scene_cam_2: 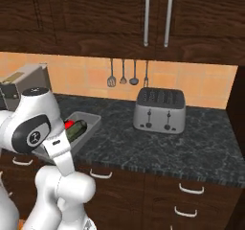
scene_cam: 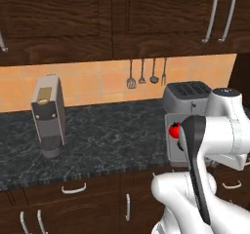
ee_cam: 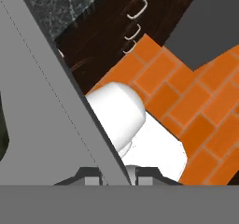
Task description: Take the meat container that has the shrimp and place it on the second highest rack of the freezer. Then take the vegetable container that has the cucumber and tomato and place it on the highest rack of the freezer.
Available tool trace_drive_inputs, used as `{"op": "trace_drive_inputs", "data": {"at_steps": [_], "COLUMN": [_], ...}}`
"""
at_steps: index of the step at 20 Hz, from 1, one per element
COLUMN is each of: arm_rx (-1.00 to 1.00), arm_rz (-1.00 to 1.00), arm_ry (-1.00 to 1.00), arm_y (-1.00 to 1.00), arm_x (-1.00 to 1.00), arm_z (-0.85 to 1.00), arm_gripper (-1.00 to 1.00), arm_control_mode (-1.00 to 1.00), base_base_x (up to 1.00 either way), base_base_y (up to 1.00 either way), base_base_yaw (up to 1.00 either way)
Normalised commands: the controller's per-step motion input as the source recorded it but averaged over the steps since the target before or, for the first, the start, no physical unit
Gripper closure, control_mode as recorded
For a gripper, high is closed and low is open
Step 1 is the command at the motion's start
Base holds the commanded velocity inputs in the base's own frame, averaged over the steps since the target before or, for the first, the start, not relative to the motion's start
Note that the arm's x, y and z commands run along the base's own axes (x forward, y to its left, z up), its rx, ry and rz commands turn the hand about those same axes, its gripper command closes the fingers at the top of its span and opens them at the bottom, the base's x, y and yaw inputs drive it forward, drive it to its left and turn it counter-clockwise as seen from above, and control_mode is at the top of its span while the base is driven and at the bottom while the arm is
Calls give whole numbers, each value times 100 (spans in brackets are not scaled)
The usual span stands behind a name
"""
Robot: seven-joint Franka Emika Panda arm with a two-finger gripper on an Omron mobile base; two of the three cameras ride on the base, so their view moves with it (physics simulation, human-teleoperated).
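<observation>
The two small dark fingertips of the gripper (ee_cam: 115,177) were seen pinched on the thin wall of the shallow grey rectangular vegetable container (ee_cam: 51,101), the wall rising between them and slanting up across the hand view. Beyond that wall, an orange brick-patterned floor (ee_cam: 186,101), dark wooden drawer fronts with pale curved handles and a strip of black speckled stone counter (ee_cam: 60,3) were caught. From the right base view, the vegetable container (scene_cam_2: 88,123) was found at the front edge of the counter (scene_cam_2: 191,143), partly hidden behind the white arm, with the short dark-green cucumber (scene_cam_2: 75,128) lying in it and the small glossy red tomato (scene_cam_2: 69,124) just beside that. In the left base view the tomato (scene_cam: 174,129) was glimpsed behind the arm's dark link. A silver four-slot toaster (scene_cam_2: 159,110) was noted well apart to the right, and a grey coffee machine (scene_cam: 48,115) stood far along the counter.
</observation>
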Motion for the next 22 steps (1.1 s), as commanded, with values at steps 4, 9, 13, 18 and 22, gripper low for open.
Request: {"op": "trace_drive_inputs", "data": {"at_steps": [4,9,13,18,22], "arm_rx": [0,0,0,0,0], "arm_rz": [0,0,0,0,0], "arm_ry": [0,0,0,0,0], "arm_y": [0,0,0,0,0], "arm_x": [0,0,0,0,0], "arm_z": [0,0,0,0,0], "arm_gripper": [100,100,100,100,100], "arm_control_mode": [100,100,100,100,100], "base_base_x": [-100,-79,-63,-14,0], "base_base_y": [-6,7,5,28,37], "base_base_yaw": [-18,-49,-58,-79,-92]}}
